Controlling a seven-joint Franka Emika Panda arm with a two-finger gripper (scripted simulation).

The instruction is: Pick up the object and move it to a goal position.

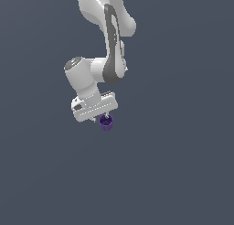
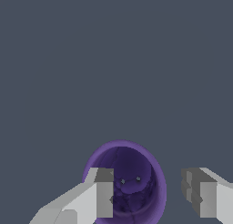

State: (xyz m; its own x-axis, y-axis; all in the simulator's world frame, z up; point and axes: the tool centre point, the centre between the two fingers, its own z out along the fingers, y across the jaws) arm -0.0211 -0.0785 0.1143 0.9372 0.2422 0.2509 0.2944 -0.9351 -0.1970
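The object is a small dark purple cup [image 1: 106, 123] with a hollow top, directly under the white gripper [image 1: 102, 118] in the exterior view. In the wrist view I look down into the cup [image 2: 132, 173]. The gripper [image 2: 152, 193] is open. One fingertip [image 2: 103, 193] overlaps the cup's rim on one side. The other fingertip [image 2: 200, 193] stands apart from the cup's opposite rim, with a gap of grey between them. The cup looks upright. I cannot tell whether it rests on the surface or is lifted.
A plain dark grey surface [image 1: 183, 174] fills both views. The white arm [image 1: 107, 36] comes down from the top of the exterior view. No other objects or markers show.
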